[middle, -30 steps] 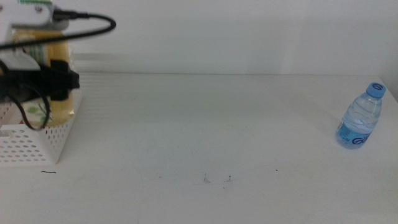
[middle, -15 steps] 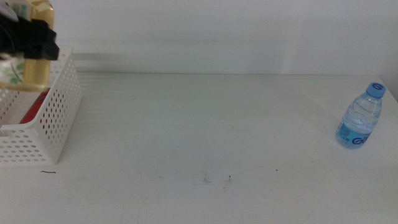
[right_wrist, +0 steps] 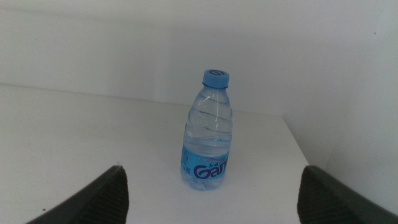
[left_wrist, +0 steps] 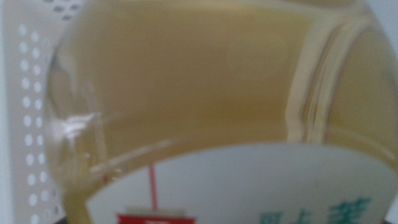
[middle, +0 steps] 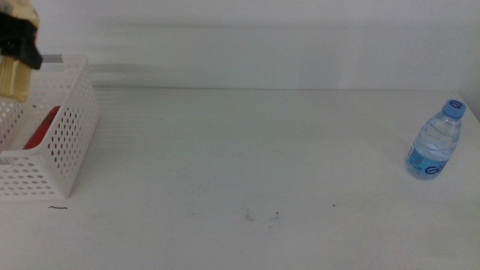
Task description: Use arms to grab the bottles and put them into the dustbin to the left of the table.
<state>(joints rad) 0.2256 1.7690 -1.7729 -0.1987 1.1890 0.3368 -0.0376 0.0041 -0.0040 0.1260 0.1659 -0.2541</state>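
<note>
Yellow tea bottle (middle: 15,75), clenched in the left gripper (middle: 19,49), has moved out to nine o'clock over the bin (middle: 64,161) holding the can (middle: 41,127), so release seems imminent; right gripper (right_wrist: 211,193), open, faces the water bottle (right_wrist: 208,134).

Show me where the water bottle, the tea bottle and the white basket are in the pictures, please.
water bottle (right_wrist: 208,134): right wrist view, on its clear body above the blue label.
tea bottle (left_wrist: 186,81): left wrist view, on its yellow body above the label.
white basket (middle: 69,139): middle view, on its perforated side wall.
</note>
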